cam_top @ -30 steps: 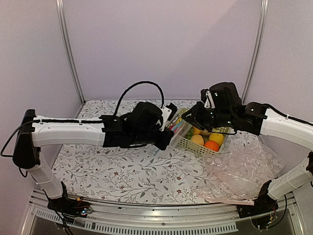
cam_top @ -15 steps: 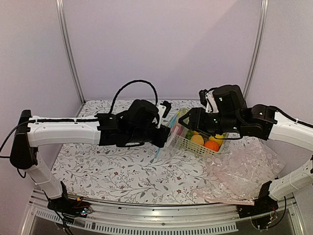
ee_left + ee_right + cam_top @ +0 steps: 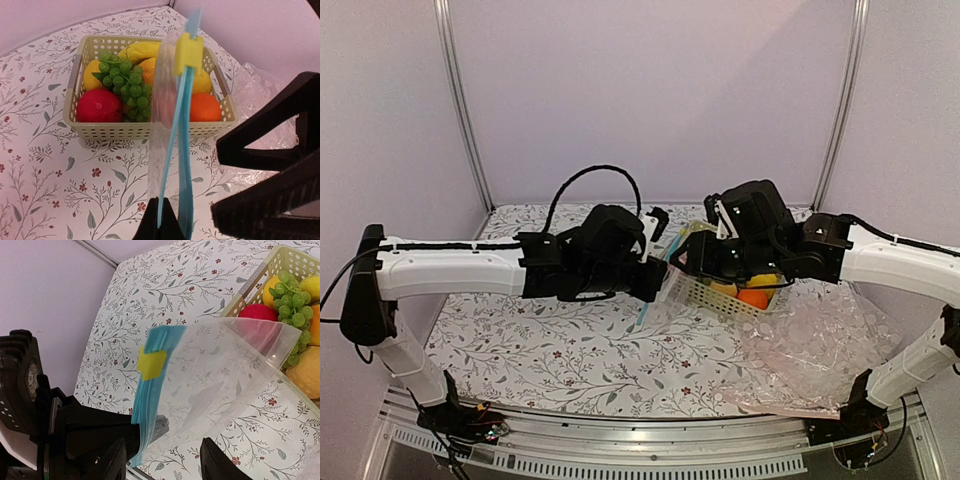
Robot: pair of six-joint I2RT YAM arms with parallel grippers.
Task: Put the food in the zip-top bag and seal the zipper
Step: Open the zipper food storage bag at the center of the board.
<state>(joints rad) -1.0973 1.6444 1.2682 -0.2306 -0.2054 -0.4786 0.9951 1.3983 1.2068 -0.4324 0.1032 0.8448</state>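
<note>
**Table** [image 3: 550,350]: floral-patterned top; both arms reach in from the near edge.

**Left gripper** [image 3: 658,281]: over the middle of the tabletop, clamped on one end of the bag's zipper and holding the bag on edge.

**Bag** [image 3: 220,375]: small and clear, held between the two grippers at the side of the basket that faces the left edge. One clear corner overlaps the basket rim in the right wrist view. No fruit is inside it.

**Zipper** [image 3: 150,400]: light blue strip along the bag's mouth. It runs away from the left gripper's fingers and carries a yellow slider [image 3: 188,52] near its free end. Whether the mouth is parted cannot be told.

**Right gripper** [image 3: 162,452]: right of centre, facing the bag, with its fingers half open and nothing between them.

**Basket** [image 3: 150,131]: cream and perforated, right of centre and nearer the far edge.

**Basket contents:**
- Bright yellow fruit [image 3: 311,287], beyond the grapes.
- Orange-yellow fruit [image 3: 91,75], next to the apple.
- Red apple [image 3: 99,106].
- Green grapes [image 3: 125,82], lying across the middle.
- Banana [image 3: 140,50].
- Orange [image 3: 205,107].

**Plastic sheet** [image 3: 820,345]: large, crumpled and pinkish-clear. It is spread toward the near right corner, just beside the basket.
</note>
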